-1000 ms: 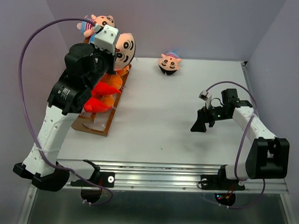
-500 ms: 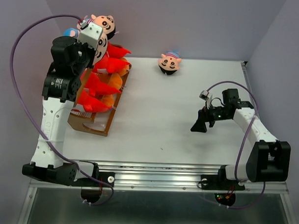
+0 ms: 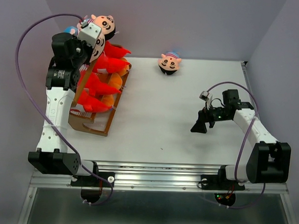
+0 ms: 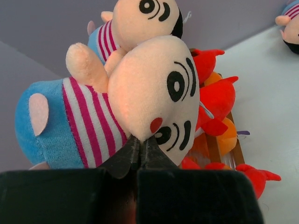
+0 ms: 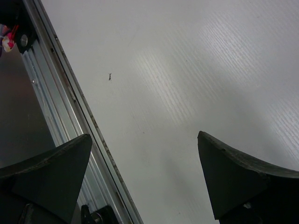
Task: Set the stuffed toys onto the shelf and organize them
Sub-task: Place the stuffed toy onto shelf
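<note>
My left gripper (image 3: 92, 45) is shut, its jaws pinching the face fabric of a peach-faced doll with a striped shirt and blue trousers, held at the top of the shelf (image 3: 97, 126). In the left wrist view the gripper (image 4: 140, 143) sits under that doll, and a second doll lies just behind it; the second doll also shows in the top view (image 3: 104, 23). Red toys (image 3: 99, 83) and orange toys (image 3: 115, 81) fill the lower tiers. A third doll lies on the table. My right gripper (image 3: 200, 124) is open and empty.
The shelf stands at the table's left side against the purple wall. The right wrist view shows my right gripper (image 5: 145, 136) above bare white table beside the metal front rail (image 5: 70, 102). The third doll also shows in the left wrist view (image 4: 292, 23).
My left arm has swung back and left with the doll, from over the shelf's middle to its top tier, uncovering the red toys. The right arm has not moved.
</note>
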`<control>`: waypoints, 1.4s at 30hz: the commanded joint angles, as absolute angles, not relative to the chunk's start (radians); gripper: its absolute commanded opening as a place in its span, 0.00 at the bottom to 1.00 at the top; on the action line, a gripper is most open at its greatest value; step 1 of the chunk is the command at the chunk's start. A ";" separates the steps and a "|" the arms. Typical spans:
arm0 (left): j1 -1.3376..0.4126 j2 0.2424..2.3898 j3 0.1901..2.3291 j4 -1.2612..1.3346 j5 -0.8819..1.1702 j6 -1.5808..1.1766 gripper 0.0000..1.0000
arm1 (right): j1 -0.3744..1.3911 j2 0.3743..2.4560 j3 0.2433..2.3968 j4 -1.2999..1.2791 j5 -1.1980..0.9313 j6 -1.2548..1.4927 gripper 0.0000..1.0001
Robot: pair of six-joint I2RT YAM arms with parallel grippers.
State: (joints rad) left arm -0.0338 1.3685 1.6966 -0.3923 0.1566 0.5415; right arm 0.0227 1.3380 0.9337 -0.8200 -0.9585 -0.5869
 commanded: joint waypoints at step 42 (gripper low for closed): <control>0.025 1.486 1.710 -0.267 0.232 0.437 0.46 | 0.002 1.298 0.930 -0.793 -0.979 -0.603 1.00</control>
State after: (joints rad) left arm 0.0216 1.4849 1.6650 -0.2951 0.2089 0.4622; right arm 0.0147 1.3205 0.9337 -0.8200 -0.9619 -0.5873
